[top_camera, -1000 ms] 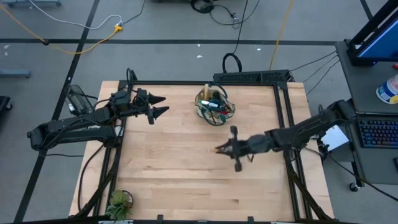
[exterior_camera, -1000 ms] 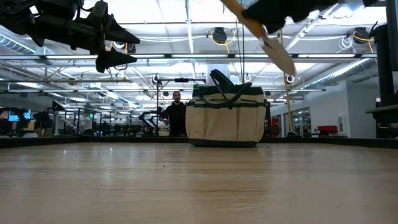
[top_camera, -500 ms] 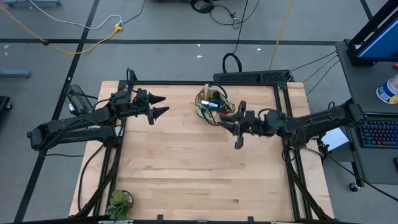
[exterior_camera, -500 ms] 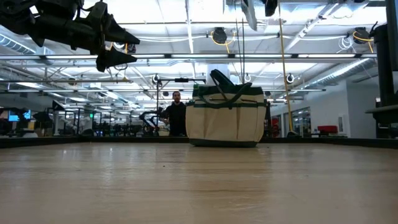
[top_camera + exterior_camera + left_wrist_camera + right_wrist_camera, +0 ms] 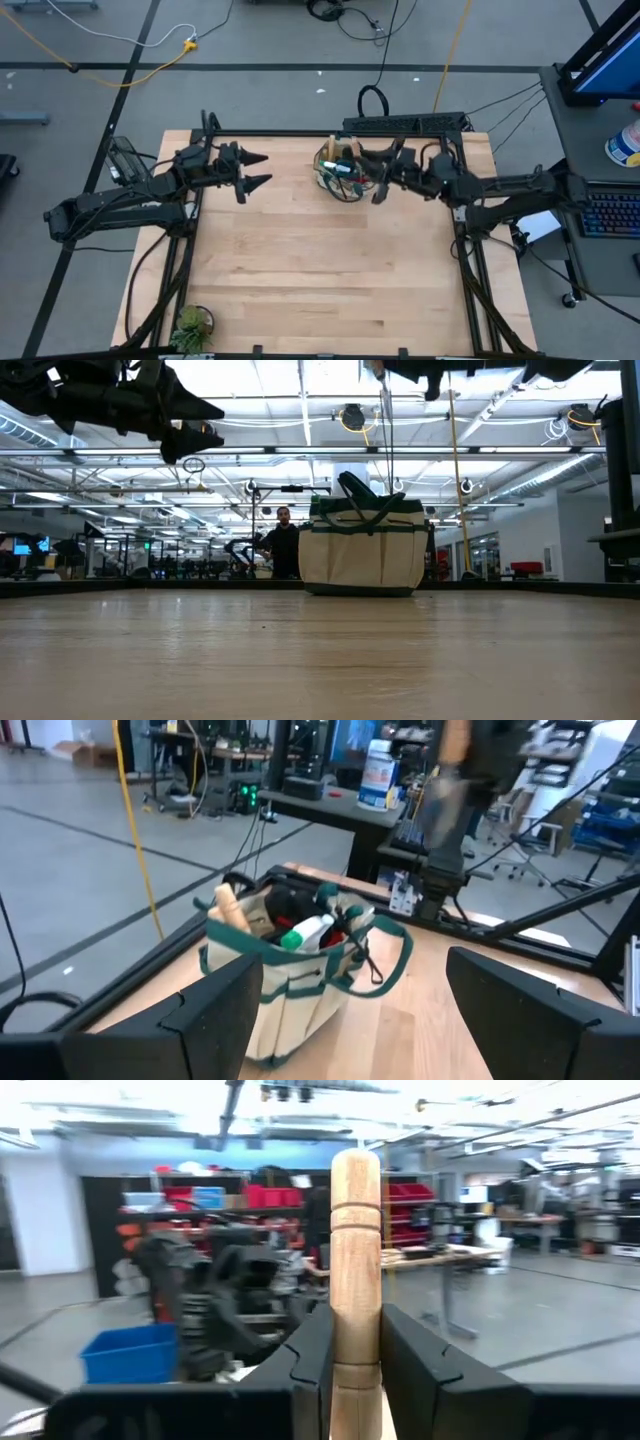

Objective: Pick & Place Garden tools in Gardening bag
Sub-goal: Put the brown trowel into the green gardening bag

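Observation:
The gardening bag (image 5: 345, 172) stands on its base at the far middle of the table, also in the low view (image 5: 365, 555) and the left wrist view (image 5: 290, 975). In it are a green spray bottle (image 5: 305, 932), a wooden handle (image 5: 228, 906) and dark tools. My right gripper (image 5: 378, 182) hovers just right of the bag, shut on a wooden-handled garden tool (image 5: 355, 1230); its metal end shows blurred in the left wrist view. My left gripper (image 5: 266, 168) hangs open in the air left of the bag, pointing at it. My right gripper pinches the tool's round wooden handle (image 5: 355, 1335) between its two fingers (image 5: 312, 1355), some way back from the handle's rounded free end (image 5: 355, 1165). The fingers come about level from the table's right and lie across the handle. The tool is lifted clear of the table.
A small leafy potted plant (image 5: 190, 328) sits at the near left corner. The wooden tabletop (image 5: 320, 270) has a black frame (image 5: 455, 240) along its edges. A person (image 5: 283, 545) stands far behind the bag, beyond the table.
My right gripper has carried the tool from over the table's middle toward the far edge and upward, ending beside the bag, and its wrist has tipped upward. My left gripper has stayed in place, rolling a little about its own axis.

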Available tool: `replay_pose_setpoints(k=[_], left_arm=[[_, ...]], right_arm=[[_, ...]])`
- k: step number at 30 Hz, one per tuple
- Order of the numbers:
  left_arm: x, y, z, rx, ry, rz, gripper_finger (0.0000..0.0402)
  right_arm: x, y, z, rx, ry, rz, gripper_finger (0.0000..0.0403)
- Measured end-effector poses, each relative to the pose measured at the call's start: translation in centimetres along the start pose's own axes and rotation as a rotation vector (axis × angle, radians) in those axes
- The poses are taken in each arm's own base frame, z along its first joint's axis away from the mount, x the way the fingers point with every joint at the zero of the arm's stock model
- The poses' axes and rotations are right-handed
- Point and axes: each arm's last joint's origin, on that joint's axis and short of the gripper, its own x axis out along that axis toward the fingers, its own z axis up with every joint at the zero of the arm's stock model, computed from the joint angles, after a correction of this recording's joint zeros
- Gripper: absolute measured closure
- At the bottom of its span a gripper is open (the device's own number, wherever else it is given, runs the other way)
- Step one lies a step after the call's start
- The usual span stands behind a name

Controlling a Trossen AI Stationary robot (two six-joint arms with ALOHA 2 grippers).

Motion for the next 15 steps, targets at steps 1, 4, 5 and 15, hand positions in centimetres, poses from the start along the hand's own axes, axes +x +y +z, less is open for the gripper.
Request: replay_pose_setpoints(k=[1, 4, 5, 15], left_arm=[[0.0, 0.0, 0.1, 0.002, -0.008, -0.001, 0.0078], [0.0, 0.0, 0.1, 0.003, -0.013, -0.006, 0.0078], [0.0, -0.1, 0.1, 0.003, -0.012, -0.012, 0.0078], [0.2, -1.1, -0.1, 0.011, 0.005, -0.073, 0.0078]], right_arm=[[0.1, -0.4, 0.0, -0.006, 0.001, -0.017, 0.0352], [0.2, -1.8, -0.4, -0.020, 0.008, -0.069, 0.0352], [0.1, -2.2, -0.6, -0.020, 0.015, -0.085, 0.0352], [-0.5, -4.2, -4.1, 0.032, 0.094, -0.094, 0.0352]])
